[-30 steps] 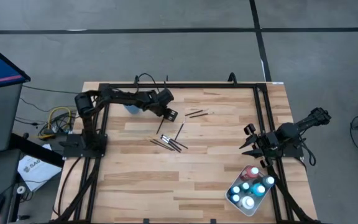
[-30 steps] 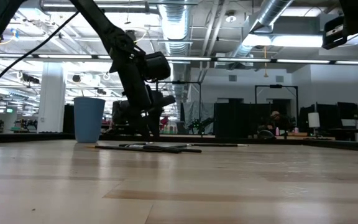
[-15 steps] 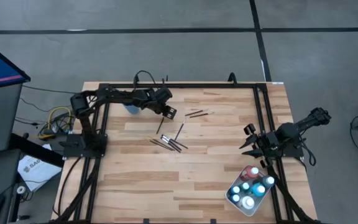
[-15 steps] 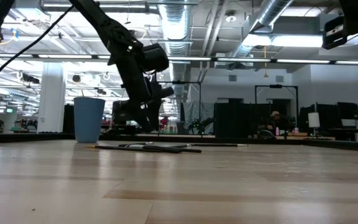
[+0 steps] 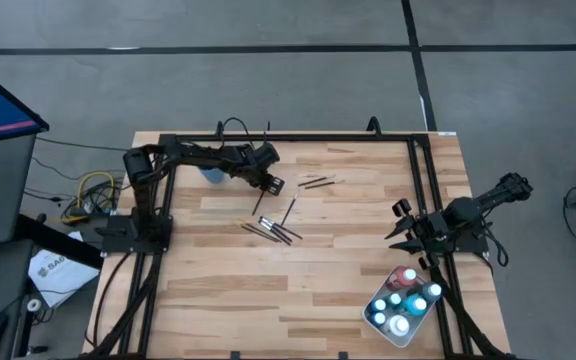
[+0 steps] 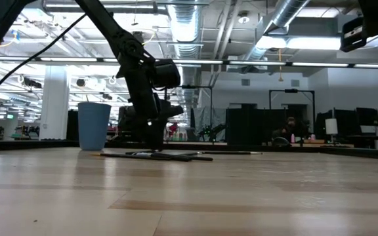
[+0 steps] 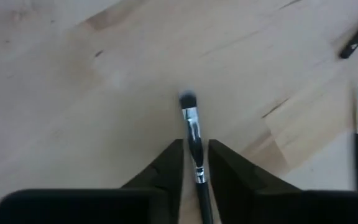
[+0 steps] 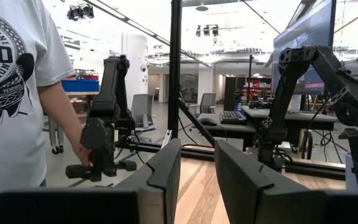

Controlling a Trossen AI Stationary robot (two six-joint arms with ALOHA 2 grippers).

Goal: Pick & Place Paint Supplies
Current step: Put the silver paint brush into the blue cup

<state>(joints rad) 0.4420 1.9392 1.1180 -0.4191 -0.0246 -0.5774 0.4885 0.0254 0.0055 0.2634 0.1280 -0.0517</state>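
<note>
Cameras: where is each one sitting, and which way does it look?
High view: above the table, straight down; both arms, left gripper, right gripper.
Low view: at tabletop height, across the table; left arm above the paintbrushes.
Left wrist view: down past its own fingers closing around one paintbrush.
Right wrist view: past its own fingers into the room.
High and low views share the blue cup.

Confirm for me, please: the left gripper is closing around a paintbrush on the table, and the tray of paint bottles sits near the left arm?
Not quite. The tray of paint bottles sits near the right arm, as the high view shows. The left gripper is indeed closing around a paintbrush on the table.
</note>
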